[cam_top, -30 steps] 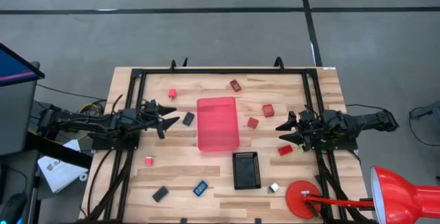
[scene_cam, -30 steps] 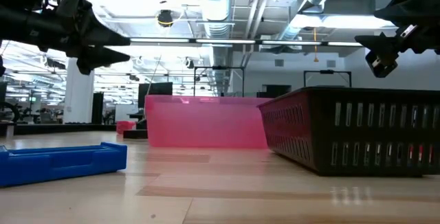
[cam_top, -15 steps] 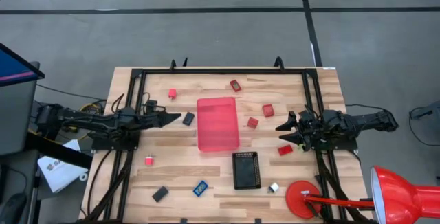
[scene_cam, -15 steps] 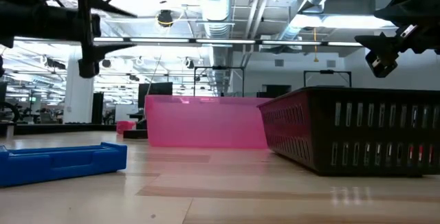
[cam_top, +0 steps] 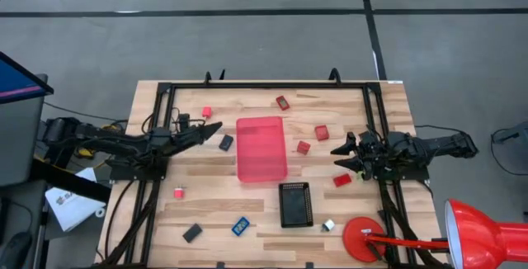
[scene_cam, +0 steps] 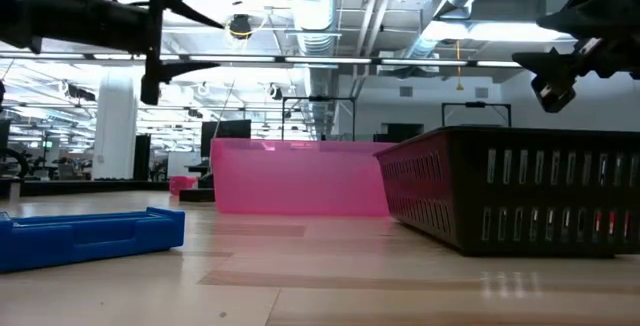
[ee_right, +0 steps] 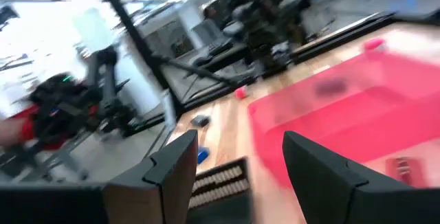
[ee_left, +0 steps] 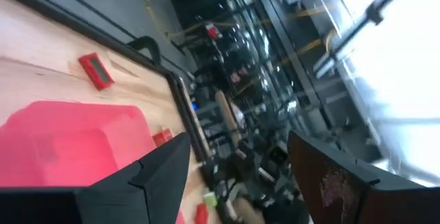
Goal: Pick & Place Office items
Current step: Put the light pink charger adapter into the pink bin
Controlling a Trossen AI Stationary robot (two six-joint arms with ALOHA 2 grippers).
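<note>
The office items lie scattered on the wooden table. Several are red. Two are black, one is blue and one silvery. My left gripper is open and empty in the air, just left of the upper black piece; its fingers stand wide apart in the left wrist view. My right gripper is open and empty above the table's right side, near two red pieces.
A flat pink-red tray lies at the middle of the table. A black grid tray lies in front of it. A red desk lamp stands with its base on the near right corner. A black frame runs round the table.
My left gripper has gone up and toward the table's far edge and a little to the right, nearing the black piece. It has rolled about its wrist, so its fingers now stand one over the other instead of side by side.
</note>
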